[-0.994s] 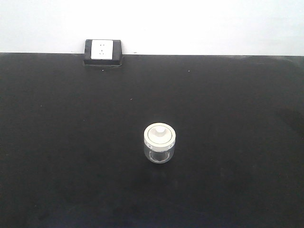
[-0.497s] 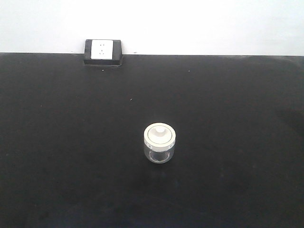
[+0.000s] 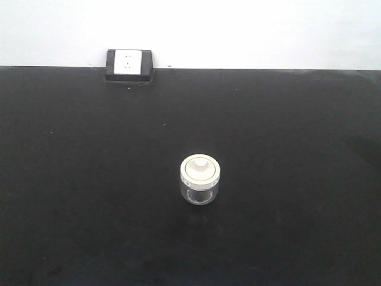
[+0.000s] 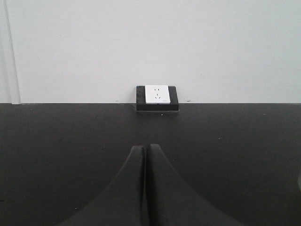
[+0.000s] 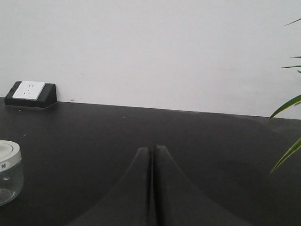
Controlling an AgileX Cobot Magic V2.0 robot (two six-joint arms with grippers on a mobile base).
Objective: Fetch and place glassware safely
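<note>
The glassware (image 3: 200, 180), a squat clear jar with a cream-white knobbed lid, stands upright in the middle of the black table (image 3: 71, 179). Neither arm shows in the front view. In the right wrist view the jar (image 5: 8, 172) sits at the left edge, well left of my right gripper (image 5: 152, 149), whose black fingers are pressed together with nothing between them. My left gripper (image 4: 144, 147) is shut too, empty, pointing over the table toward the back wall; only a sliver of the jar shows at the right edge of that view.
A white wall socket in a black housing (image 3: 128, 64) sits at the table's back edge against the white wall. Green plant leaves (image 5: 287, 132) reach in at the right of the right wrist view.
</note>
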